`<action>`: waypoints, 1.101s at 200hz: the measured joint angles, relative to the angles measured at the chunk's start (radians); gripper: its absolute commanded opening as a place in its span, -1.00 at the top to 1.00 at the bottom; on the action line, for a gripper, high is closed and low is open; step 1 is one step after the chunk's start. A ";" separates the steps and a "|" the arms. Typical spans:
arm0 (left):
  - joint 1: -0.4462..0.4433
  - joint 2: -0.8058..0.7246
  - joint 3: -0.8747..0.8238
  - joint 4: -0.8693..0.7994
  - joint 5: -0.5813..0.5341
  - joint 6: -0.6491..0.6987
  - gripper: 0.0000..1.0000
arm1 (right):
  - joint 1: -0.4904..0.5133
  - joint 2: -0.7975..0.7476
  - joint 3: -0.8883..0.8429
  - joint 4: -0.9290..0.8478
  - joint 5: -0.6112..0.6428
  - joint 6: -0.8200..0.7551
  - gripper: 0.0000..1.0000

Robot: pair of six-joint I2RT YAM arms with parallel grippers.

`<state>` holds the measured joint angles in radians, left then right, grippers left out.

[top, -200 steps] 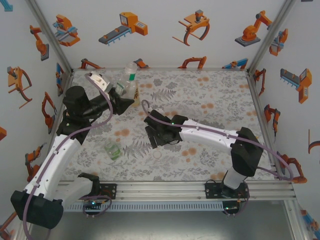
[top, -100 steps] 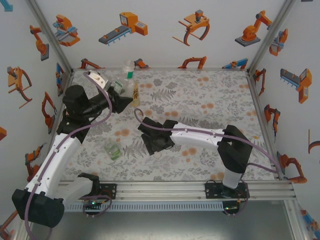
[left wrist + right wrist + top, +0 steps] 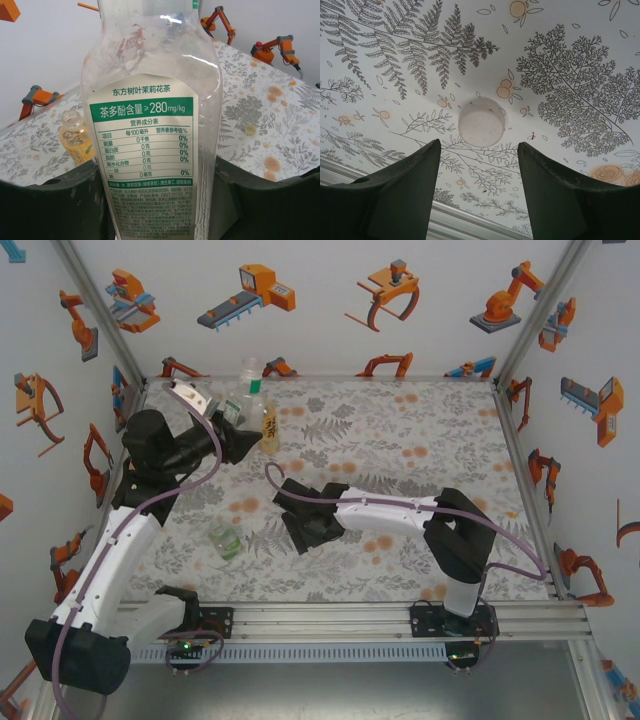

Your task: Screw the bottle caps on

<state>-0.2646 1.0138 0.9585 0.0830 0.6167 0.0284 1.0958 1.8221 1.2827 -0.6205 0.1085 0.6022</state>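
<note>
Between the left tool's (image 3: 155,200) fingers sits the clear labelled bottle (image 3: 150,100), pinched at its body. The uncapped amber bottle (image 3: 75,137) stands on the desk (image 3: 280,125) beyond the tool's left finger. The right tool (image 3: 479,150) hangs spread above the desk, with a whitish cap (image 3: 481,122) lying just ahead between its fingertips, touching neither.

Floral cloth (image 3: 420,440), grey ferns and orange blooms, spread flat at centre; white walls (image 3: 330,330) printed with orange robot pictures at 9, 12 and 3 o'clock; aluminium rail (image 3: 330,616) at 6 o'clock.
</note>
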 measured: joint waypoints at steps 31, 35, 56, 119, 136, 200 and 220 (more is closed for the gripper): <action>0.004 0.006 -0.008 0.006 0.000 0.000 1.00 | 0.000 0.002 0.000 0.001 -0.003 -0.005 -0.16; 0.004 0.008 -0.010 0.008 0.000 0.000 1.00 | 0.000 0.003 0.000 0.001 -0.003 -0.008 -0.16; 0.003 0.023 -0.013 0.007 0.000 0.000 1.00 | 0.000 0.012 0.000 0.006 -0.003 -0.015 -0.16; 0.003 0.039 -0.013 0.007 -0.001 0.000 1.00 | 0.000 0.061 -0.001 0.039 -0.003 -0.023 -0.15; 0.003 0.039 -0.013 0.007 -0.001 0.000 1.00 | 0.000 0.078 -0.003 0.053 -0.003 -0.022 -0.14; 0.003 0.039 -0.013 0.006 -0.001 0.000 1.00 | -0.001 0.087 -0.013 0.072 -0.003 -0.012 -0.06; 0.003 0.039 -0.013 0.006 -0.001 0.000 1.00 | -0.002 0.087 -0.013 0.072 -0.003 -0.011 -0.03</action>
<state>-0.2611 1.0523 0.9451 0.0895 0.6159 0.0288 1.0943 1.9091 1.2697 -0.5488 0.1055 0.5911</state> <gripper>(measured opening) 0.531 0.527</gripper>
